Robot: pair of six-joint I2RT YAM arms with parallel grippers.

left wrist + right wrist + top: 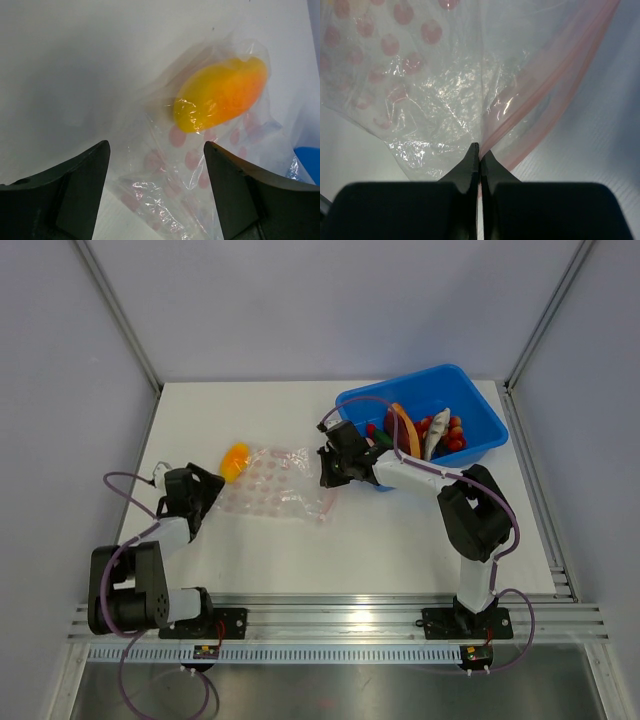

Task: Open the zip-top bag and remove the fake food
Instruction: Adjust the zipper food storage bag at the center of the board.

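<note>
The zip-top bag (275, 483) is lying on the white table (400, 540), with a yellow-orange fake fruit (220, 92) sitting inside its 10 o'clock corner. The right gripper (480, 149) is pinching the bag film, jaws closed, beside the pinkish zip strip (555, 85) at 3 o'clock. The left gripper (156, 150) is hovering with jaws spread at the bag's 9 o'clock end. More fake food (440, 430) is lying in the blue bin (480, 400) at 1 o'clock.

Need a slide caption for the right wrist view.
Right gripper, shut, pinching the clear zip-top bag near its pink zip strip.
</note>
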